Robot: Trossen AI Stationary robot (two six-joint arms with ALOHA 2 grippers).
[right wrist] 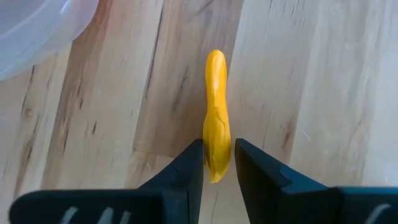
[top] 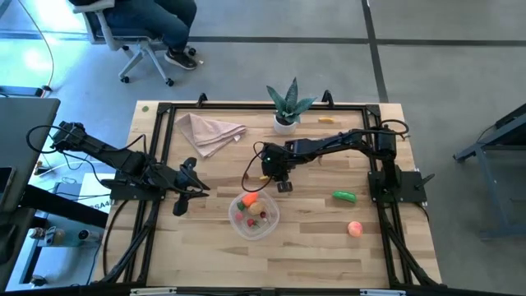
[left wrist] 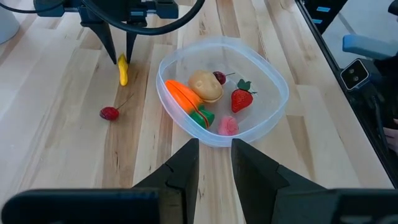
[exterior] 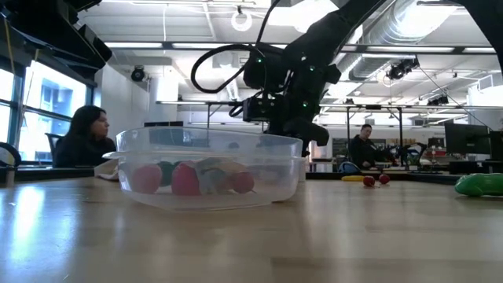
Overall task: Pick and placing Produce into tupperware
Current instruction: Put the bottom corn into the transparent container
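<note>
The clear round tupperware (top: 254,217) stands at the table's middle, holding a carrot (left wrist: 183,96), a strawberry (left wrist: 241,99) and other small produce. Just beyond its far rim a small yellow banana (right wrist: 216,106) lies flat on the wood. My right gripper (right wrist: 217,152) stands over it, pointing steeply down and closing around it; the left wrist view also shows that gripper (left wrist: 118,55). A tiny red piece (left wrist: 109,113) lies beside the banana. My left gripper (left wrist: 215,149) hangs slightly open above the table left of the tub (left wrist: 273,81), holding nothing. My right gripper has the banana's near end (right wrist: 216,163), not yet pinched, between its two fingers, one on each long side. The fingers (right wrist: 189,165) come from above, slanting down, and lie across the banana. The banana still lies on the table, its other end (right wrist: 215,59) pointing away from the gripper.
A green cucumber (top: 344,196) and a pink peach (top: 354,228) lie right of the tub. A potted spiky plant (top: 287,105) and a beige napkin (top: 209,131) sit toward the far edge. People sit in the room beyond the table.
</note>
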